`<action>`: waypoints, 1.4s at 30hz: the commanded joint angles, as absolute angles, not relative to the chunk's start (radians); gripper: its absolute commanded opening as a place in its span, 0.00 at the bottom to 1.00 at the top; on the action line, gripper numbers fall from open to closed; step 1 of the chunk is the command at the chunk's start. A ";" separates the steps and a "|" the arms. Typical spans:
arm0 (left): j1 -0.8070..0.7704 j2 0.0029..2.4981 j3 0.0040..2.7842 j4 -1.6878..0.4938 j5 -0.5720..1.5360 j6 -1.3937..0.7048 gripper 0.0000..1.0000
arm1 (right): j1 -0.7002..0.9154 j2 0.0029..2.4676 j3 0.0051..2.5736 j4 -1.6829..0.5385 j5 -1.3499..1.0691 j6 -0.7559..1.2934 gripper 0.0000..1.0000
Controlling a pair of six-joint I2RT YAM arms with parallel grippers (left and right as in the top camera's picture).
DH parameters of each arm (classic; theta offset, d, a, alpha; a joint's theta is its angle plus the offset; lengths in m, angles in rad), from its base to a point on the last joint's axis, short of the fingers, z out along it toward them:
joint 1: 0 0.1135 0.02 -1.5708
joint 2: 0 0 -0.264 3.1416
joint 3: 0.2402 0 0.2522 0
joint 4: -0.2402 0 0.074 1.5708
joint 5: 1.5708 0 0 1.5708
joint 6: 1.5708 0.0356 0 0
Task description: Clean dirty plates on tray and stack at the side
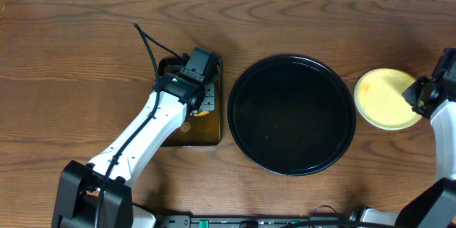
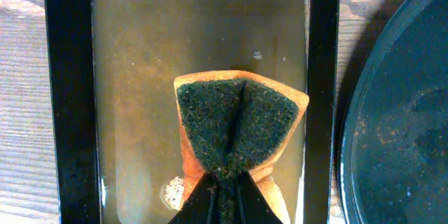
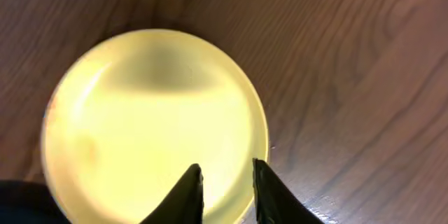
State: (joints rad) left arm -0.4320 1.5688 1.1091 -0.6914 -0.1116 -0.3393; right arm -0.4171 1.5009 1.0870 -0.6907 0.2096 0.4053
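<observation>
Your left gripper (image 2: pixel 225 189) is squeezed tight on the sponge (image 2: pixel 234 122). The sponge is folded in the middle, with its dark green side up. It is over the small black tray (image 2: pixel 66 112), which has brown water (image 2: pixel 161 49) in it. You cannot tell if the sponge touches the water. The big round tray (image 1: pixel 292 114) sits just to the right of the small one, on the table (image 1: pixel 71 28). The yellow plate (image 3: pixel 140 112) lies flat on the wood, just beside the round tray on its right. Your right gripper (image 3: pixel 227 171) is over the right edge of this plate. Its two fingers are a little apart and hold nothing
</observation>
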 commanded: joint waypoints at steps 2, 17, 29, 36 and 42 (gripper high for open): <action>-0.427 1.565 1.105 -0.696 -0.125 -0.332 0.08 | -0.424 1.510 1.084 -0.694 0.083 0.381 0.25; -0.360 1.607 1.096 -0.640 -0.125 -0.200 0.08 | -0.273 1.510 1.084 -0.868 -0.270 0.123 0.32; -0.321 1.768 1.096 -0.543 -0.117 -0.191 0.15 | -0.076 1.510 1.084 -0.883 -0.239 0.114 0.33; -0.321 1.655 1.120 -0.595 -0.117 -0.187 0.65 | -0.016 1.510 1.084 -0.882 -0.236 0.039 0.40; -0.321 1.466 1.121 -0.686 -0.117 -0.188 0.75 | 0.090 1.509 1.087 -0.801 -0.224 0.008 0.59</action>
State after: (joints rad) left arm -0.3225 1.5505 1.1053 -0.6376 -0.1112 -0.1890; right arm 0.0364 1.5051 1.0847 -0.8310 -0.2317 0.0544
